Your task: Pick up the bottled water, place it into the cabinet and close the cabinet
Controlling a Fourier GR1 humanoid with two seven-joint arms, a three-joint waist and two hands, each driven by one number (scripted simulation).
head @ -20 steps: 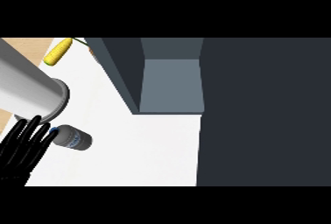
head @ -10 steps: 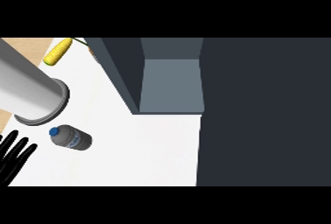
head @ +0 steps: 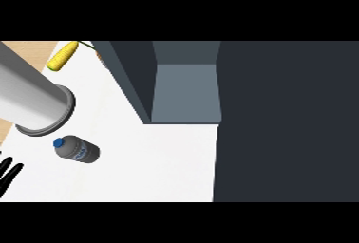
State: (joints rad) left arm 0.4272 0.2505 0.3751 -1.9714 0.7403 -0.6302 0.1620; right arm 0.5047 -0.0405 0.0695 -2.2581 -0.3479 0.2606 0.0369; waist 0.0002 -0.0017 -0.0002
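White counter [head: 154, 166]; left hand [head: 8, 172] retreated to edge, bottled water [head: 77, 149] unmoved.

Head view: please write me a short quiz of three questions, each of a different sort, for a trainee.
1. True or false: the bottled water stands upright on the white counter.
2. What colour is the bottle's cap? A red; B blue; C green.
3. Fill in: the cabinet is ____ (open/closed).

Key
1. True; no hand holds it. Only fingertips of the left hand show, at the lower left edge.
2. B.
3. Open; its inside shows.
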